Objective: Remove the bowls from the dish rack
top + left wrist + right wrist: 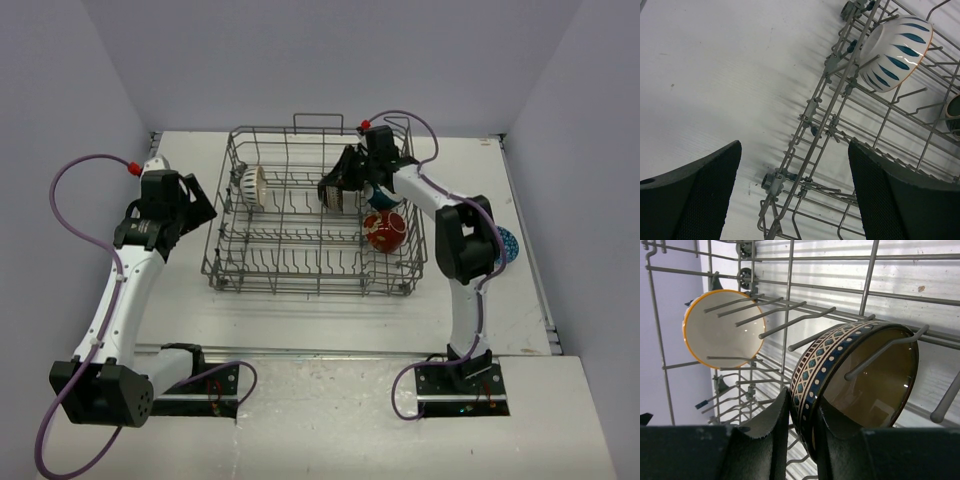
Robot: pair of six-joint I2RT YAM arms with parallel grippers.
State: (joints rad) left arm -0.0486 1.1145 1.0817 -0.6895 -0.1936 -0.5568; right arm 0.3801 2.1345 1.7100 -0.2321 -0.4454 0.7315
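Observation:
The grey wire dish rack [310,289] stands mid-table. My right gripper [338,192] reaches into it from the right. In the right wrist view my right gripper [802,415] is shut on the rim of a dark bowl [860,375] with a blue-and-cream patterned band, leaning among the tines. A white bowl with dark stripes [252,185] stands on edge at the rack's left; it also shows in the left wrist view [897,52] and the right wrist view [722,330]. A teal-white bowl [378,194] and a red patterned bowl [384,230] sit at the rack's right. My left gripper [203,207] is open and empty, just outside the rack's left side.
A blue patterned bowl [507,245] sits on the table right of the rack, partly behind my right arm. The rack's left wall and wheels [772,181] lie between my left fingers [705,195]. Grey walls close in the table at back and sides.

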